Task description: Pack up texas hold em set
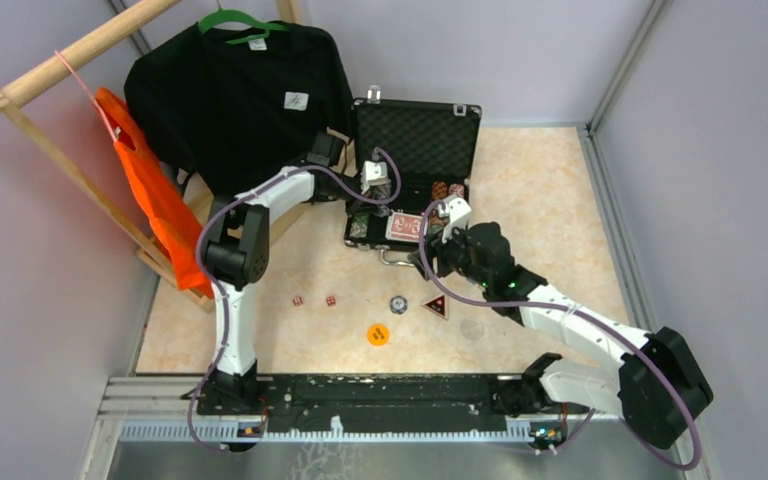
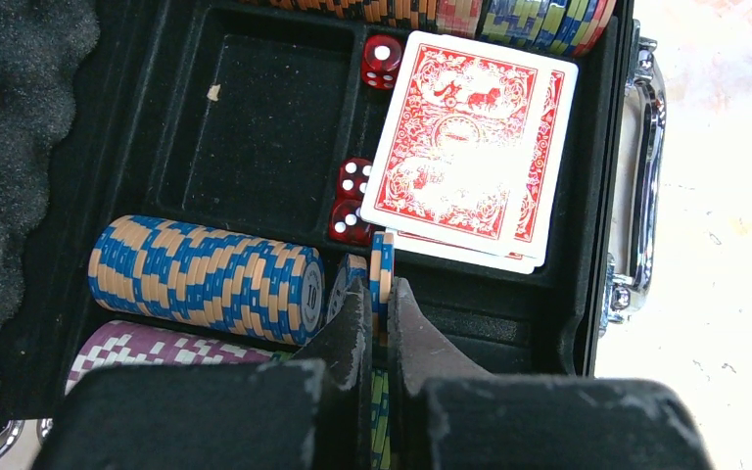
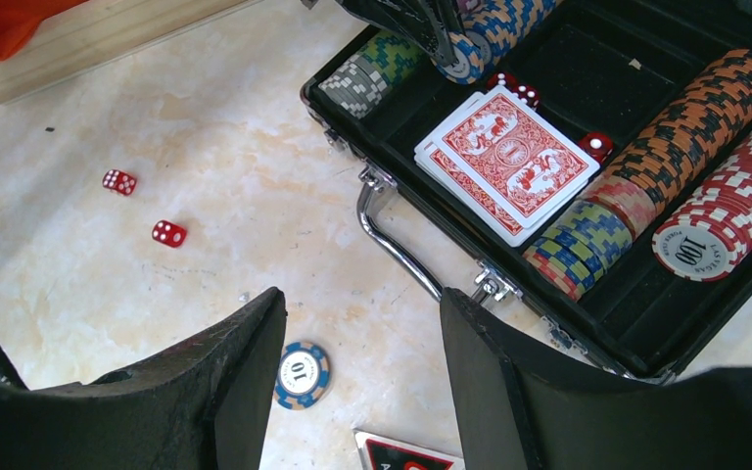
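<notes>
The black case (image 1: 416, 135) lies open, its foam lid up, with rows of striped chips and red-backed cards (image 2: 470, 147) in its tray. My left gripper (image 2: 380, 294) is over the tray, shut on a blue-and-tan chip (image 2: 383, 257) held on edge beside the row of blue chips (image 2: 206, 274). My right gripper (image 3: 362, 304) hovers open and empty over the table before the case handle (image 3: 397, 245). Below it lie a blue chip (image 3: 303, 373) and a triangular token (image 3: 401, 456). Two red dice (image 3: 117, 181) (image 3: 168, 233) and an orange round token (image 1: 377, 334) lie loose.
A black T-shirt (image 1: 240, 90) and an orange bag (image 1: 150, 190) hang on a wooden rack (image 1: 80, 50) at the back left, close behind my left arm. Grey walls close in the table on three sides. Three red dice (image 2: 352, 201) sit in the tray.
</notes>
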`<state>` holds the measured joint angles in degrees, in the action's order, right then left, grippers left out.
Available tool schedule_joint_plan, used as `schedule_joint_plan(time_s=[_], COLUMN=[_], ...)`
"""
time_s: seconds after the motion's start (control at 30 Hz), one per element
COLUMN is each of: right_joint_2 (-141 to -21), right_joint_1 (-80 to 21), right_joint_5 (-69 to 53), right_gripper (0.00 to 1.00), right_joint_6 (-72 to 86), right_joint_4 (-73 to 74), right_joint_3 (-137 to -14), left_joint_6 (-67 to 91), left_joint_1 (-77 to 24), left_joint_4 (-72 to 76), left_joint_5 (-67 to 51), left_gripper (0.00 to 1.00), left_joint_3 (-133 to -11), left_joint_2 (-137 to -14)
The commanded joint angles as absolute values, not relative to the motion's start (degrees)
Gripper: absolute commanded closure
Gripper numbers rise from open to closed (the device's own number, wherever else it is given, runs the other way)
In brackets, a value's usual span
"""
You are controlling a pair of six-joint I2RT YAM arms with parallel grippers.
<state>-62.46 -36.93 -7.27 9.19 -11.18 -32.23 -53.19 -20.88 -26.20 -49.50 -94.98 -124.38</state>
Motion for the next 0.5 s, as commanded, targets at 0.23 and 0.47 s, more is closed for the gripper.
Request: schedule_joint_plan(time_s=[0.23, 0.47], right_joint_2=[-62.70, -63.17], right_joint_1=[-36.12, -36.12], right_joint_5=[-7.29, -7.11], right_gripper=[0.41, 0.41], right_joint_6=[10.00, 10.22], right_joint_4=[-13.80, -13.59], right_joint_3=[-32.52, -32.42], left_joint_6=[-56.07, -55.09], left_joint_1=[-20.57, -20.57], left_joint_4=[-27.43, -26.23], left_joint_5=[-48.63, -47.30], left_gripper=[1.00, 1.00], left_joint_3=[-92.52, -92.71], left_joint_2=[-122.77, -123.11])
